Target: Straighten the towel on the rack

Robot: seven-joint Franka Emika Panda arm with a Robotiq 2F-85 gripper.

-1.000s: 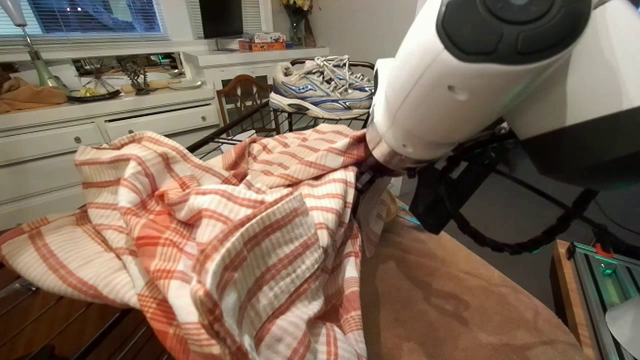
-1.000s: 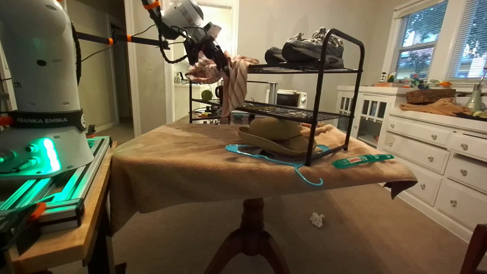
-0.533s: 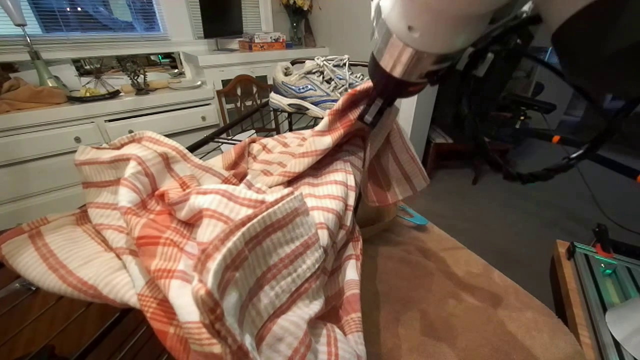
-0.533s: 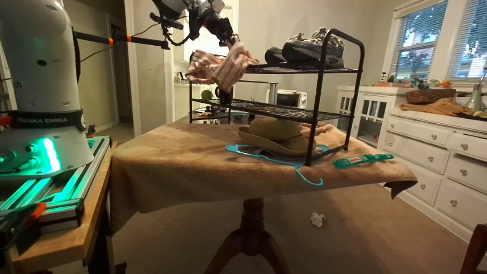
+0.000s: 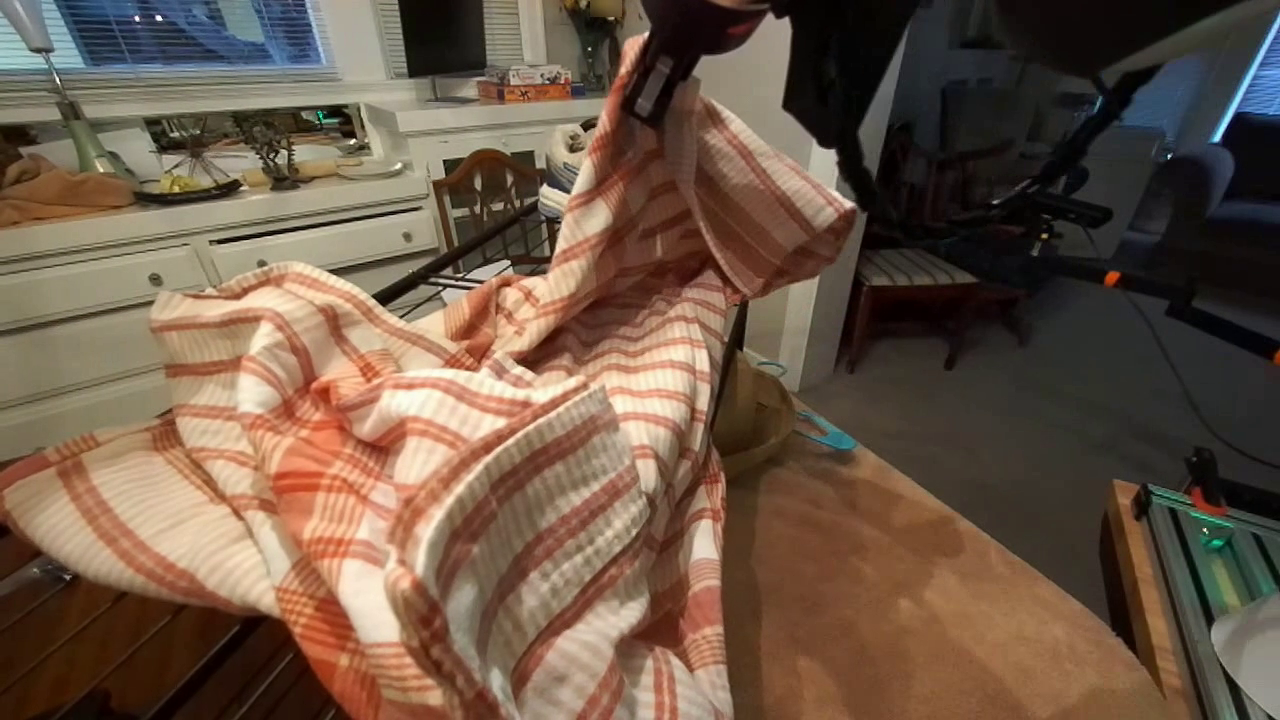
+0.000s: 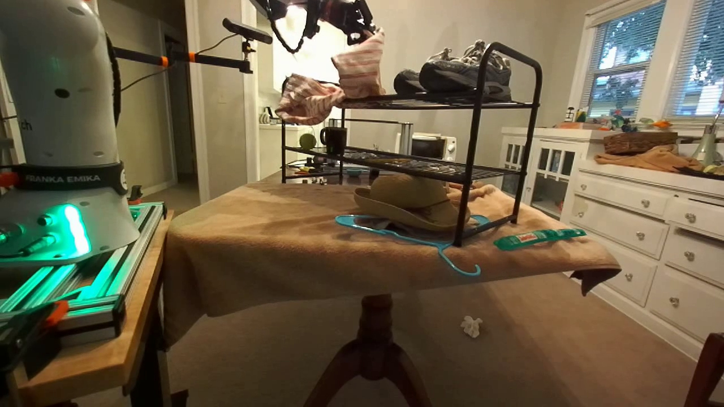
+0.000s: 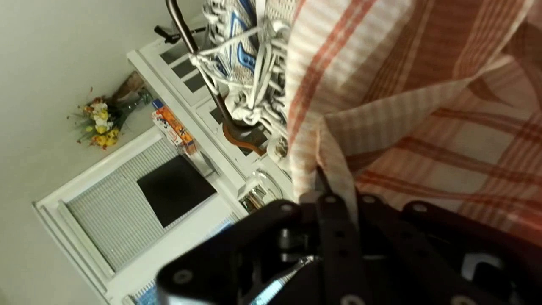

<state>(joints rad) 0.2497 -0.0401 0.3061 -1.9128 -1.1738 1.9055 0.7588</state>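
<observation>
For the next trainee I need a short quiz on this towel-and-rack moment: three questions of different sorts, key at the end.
1. True or false: the tool holds part of the towel above the top shelf of the rack.
2. Which of these stands on the top shelf?
A) mug
B) shoes
C) hanger
3. Fill in the blank: a wide-brimmed ___ lies beneath the lower shelf.

Key
1. True
2. B
3. hat
</observation>
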